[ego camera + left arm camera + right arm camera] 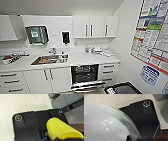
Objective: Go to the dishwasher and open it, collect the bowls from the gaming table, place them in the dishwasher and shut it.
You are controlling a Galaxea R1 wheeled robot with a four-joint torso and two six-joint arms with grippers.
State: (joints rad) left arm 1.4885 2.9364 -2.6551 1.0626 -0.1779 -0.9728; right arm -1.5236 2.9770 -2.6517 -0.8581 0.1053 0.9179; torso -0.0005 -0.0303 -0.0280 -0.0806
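Head view has the dishwasher [84,74] dead ahead, set in the counter run just right of the sink [50,60], and its door [87,86] is already down, dark racks on show, so the opening step looks done. Left wrist view brings a yellow bowl [62,130] up large against the dark plate, with pale floor [25,104] beyond it; it seems to ride with the left arm, though whether that claw is spread or pinching the bowl cannot be told from here. Right wrist view offers a white bowl [105,125], glossy, rim close to the camera, and again the right claw's grip cannot be made out. Going by that, the collecting appears finished, at least for these two bowls, and the robot faces the dishwasher with them. Both bowls sit well short of the racks: neither is loaded yet. Left to do, as a judgement: bowls into the racks, then the door up and shut. Above the dishwasher hang white cabinets [96,26].
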